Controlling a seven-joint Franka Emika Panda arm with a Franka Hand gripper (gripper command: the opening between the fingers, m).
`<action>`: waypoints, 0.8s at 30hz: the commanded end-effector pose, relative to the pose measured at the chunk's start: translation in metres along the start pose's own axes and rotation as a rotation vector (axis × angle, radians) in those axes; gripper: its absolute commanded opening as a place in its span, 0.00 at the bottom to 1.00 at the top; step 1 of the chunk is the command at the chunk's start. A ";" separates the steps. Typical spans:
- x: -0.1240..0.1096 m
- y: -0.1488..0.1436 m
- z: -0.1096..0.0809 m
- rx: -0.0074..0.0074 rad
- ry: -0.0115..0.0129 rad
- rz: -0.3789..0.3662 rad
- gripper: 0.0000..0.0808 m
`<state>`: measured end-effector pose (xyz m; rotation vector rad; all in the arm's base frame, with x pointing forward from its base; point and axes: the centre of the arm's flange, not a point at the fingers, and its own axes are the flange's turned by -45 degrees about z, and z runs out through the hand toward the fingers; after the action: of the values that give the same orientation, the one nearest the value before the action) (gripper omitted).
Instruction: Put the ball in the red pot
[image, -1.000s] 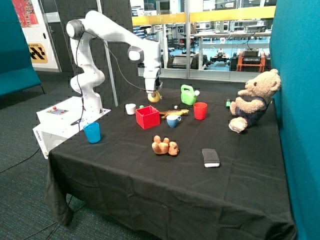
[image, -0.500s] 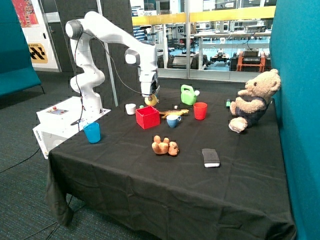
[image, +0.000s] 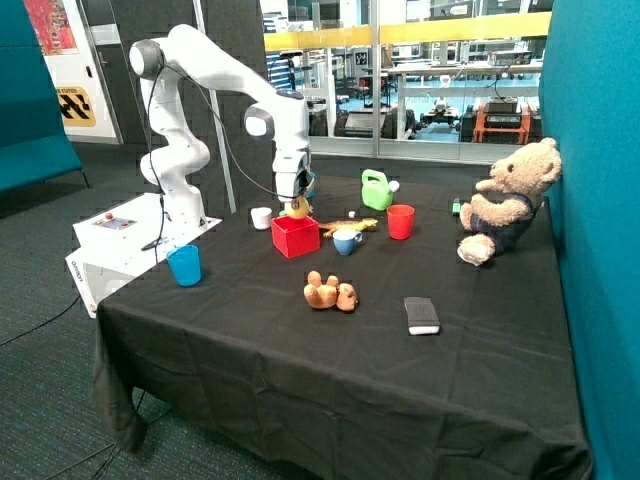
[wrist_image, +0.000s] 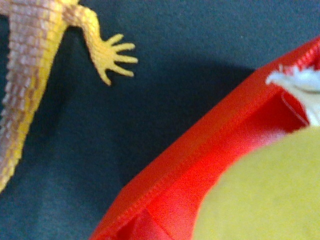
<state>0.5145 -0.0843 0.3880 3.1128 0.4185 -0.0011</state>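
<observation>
While the white Franka arm reaches down over the black-clothed counter (image: 330, 370), its jaws (image: 297, 207) are clamped on the small pale-yellow round ball (image: 297, 209), which sits just above the open top of the bright red square plastic pot (image: 295, 236) w/ straight sides, not yet resting inside. Wrist view: ball (wrist_image: 265, 195) fills one corner, w/ the pot's red rim (wrist_image: 200, 150) and a bit of its inner wall right beside it; what lies on the pot's floor can't be told. On the dark cloth near the pot lies a long yellow-and-brown scaly toy lizard (wrist_image: 30, 75), one splayed foot out; in the outside view that toy (image: 348, 226) lies just behind a small blue-and-white cup (image: 347, 241), contents not visible. Other containers on the counter: small white cup (image: 261, 217) near the pot on the arm-base side, round red cup (image: 401, 221) past the blue-and-white one, green plastic watering can (image: 376, 190) behind those, tall blue cup (image: 184, 265) near the counter edge, well apart from the rest; insides of all hidden at this angle. Nearer the front: small orange-tan plush toy (image: 331, 292) and a dark rectangular block (image: 421, 315). Big tan teddy bear (image: 507, 200) sits against the teal wall.
</observation>
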 end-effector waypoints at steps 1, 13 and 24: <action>-0.009 0.007 0.016 0.0007 0.0008 0.005 0.00; -0.010 0.006 0.035 0.0007 0.0008 0.000 0.00; 0.001 0.002 0.046 0.0007 0.0008 -0.029 0.82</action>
<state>0.5092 -0.0907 0.3523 3.1101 0.4289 0.0045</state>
